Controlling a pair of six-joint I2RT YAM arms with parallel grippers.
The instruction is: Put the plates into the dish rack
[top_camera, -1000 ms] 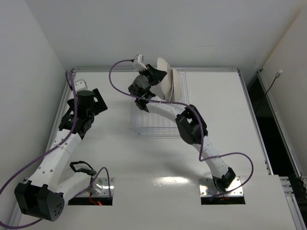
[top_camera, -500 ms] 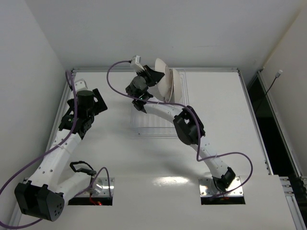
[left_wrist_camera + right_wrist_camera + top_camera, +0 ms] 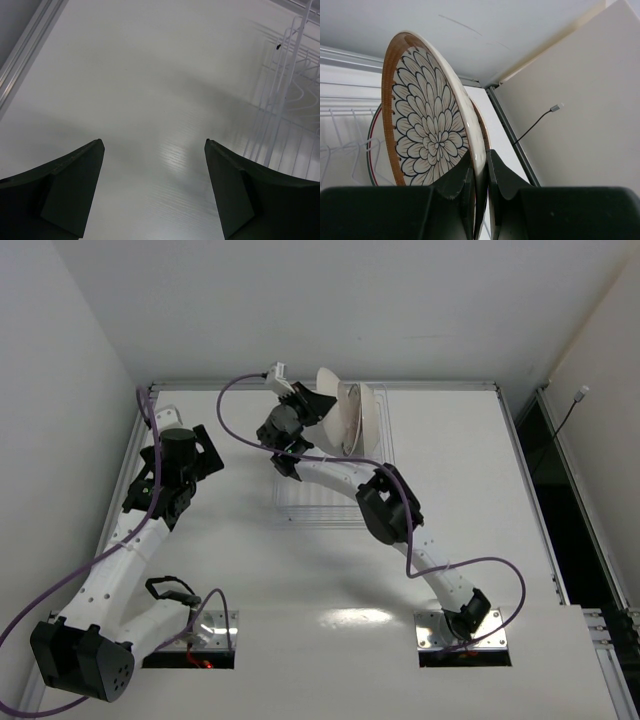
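Standing on edge at the 12 o'clock end of the rack (image 3: 320,502), the petal-patterned plate (image 3: 427,130) is pinched at its lower rim by the right fingers (image 3: 456,184), one on each face. It is nearly upright, leaning slightly.

Over the last second the right wrist has swung toward 9 o'clock and dropped a little in the top view. The plate's top edge has tipped only a touch the same way, and its foot appears to have moved that way too. I read that as the plate being shifted across the rack. This load looks close to finished and release is probably the next step, though the wrist view hides whether the rim sits in a slot.

Counting gives three plates. Behind the pinched one, at its 9 o'clock side, shows a second plate (image 3: 376,150), pale with a thin red line near the rim. At its 3 o'clock side peeks what looks like the brown rim of a third plate (image 3: 481,125). Both stand on edge just beside it, so all three seem to be at the rack. There is one rack and there are two arms.

The left fingers (image 3: 70,190) are spread wide with nothing between them. They hover over the worktop (image 3: 150,75) at the rack's 9 o'clock side, well apart from the plates.
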